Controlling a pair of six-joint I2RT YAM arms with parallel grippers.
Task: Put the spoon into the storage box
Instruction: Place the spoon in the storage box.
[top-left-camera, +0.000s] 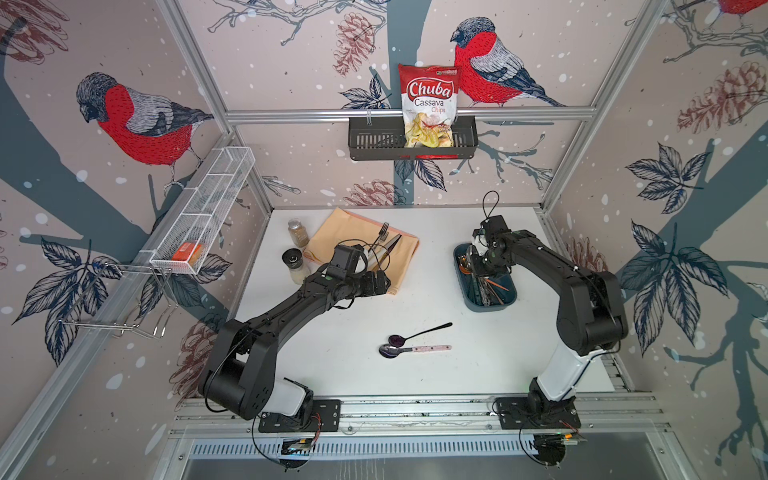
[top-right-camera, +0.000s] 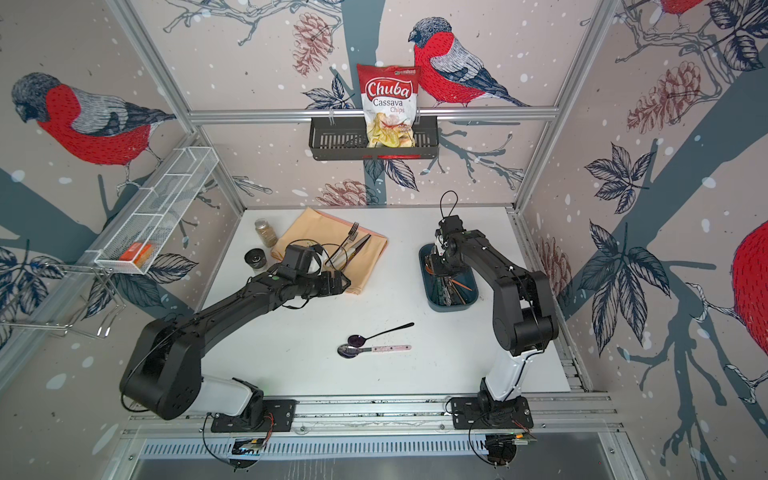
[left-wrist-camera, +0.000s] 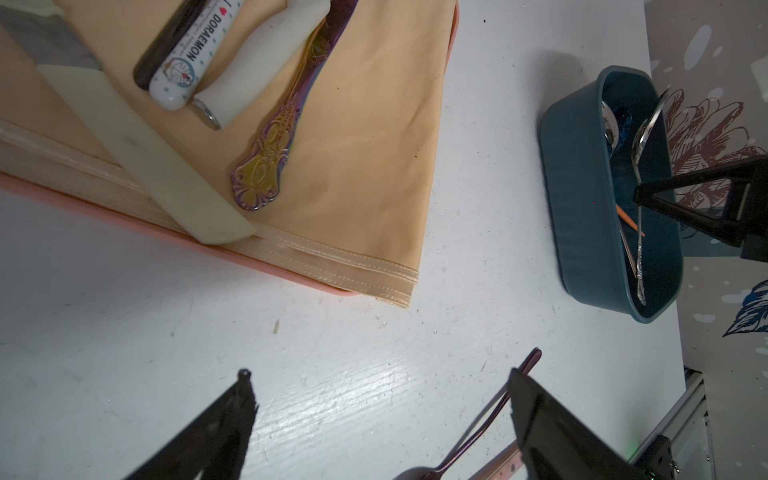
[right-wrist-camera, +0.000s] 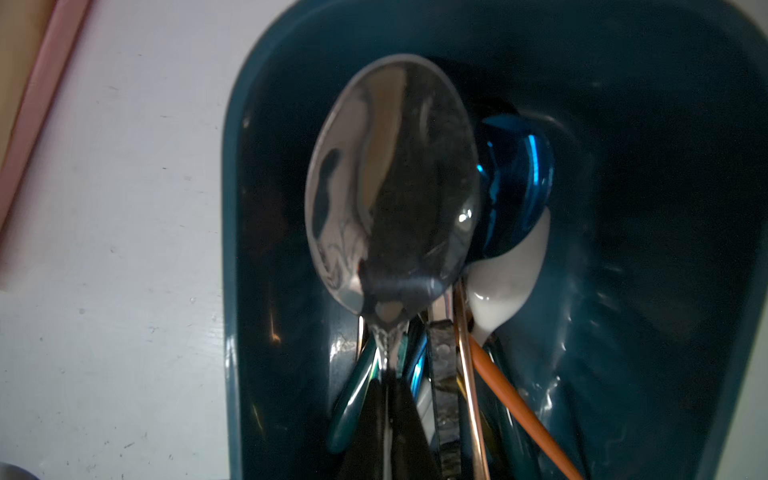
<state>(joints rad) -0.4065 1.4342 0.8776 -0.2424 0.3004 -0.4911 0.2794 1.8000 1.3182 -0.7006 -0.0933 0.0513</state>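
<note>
Closest to the right wrist camera, you have the silver spoon, its neck pinched between the closed fingers of the right gripper. Its bowl points away from the fingertips, toward the far end of the storage box; the handle runs back under the hand toward the near end. The bowl hangs inside the box's walls, above a blue spoon, a white spoon and an orange handle. You cannot tell whether it touches them.

In both top views the box stands on the right side of the white table, with the right gripper over its far half.

Your left gripper hangs with jaws spread wide and nothing between them. It is over the near right corner of the peach cloth, well apart from the box.

Two more spoons, a black-handled spoon and a pink-handled spoon, lie side by side on the table nearer you, between the arms.
</note>
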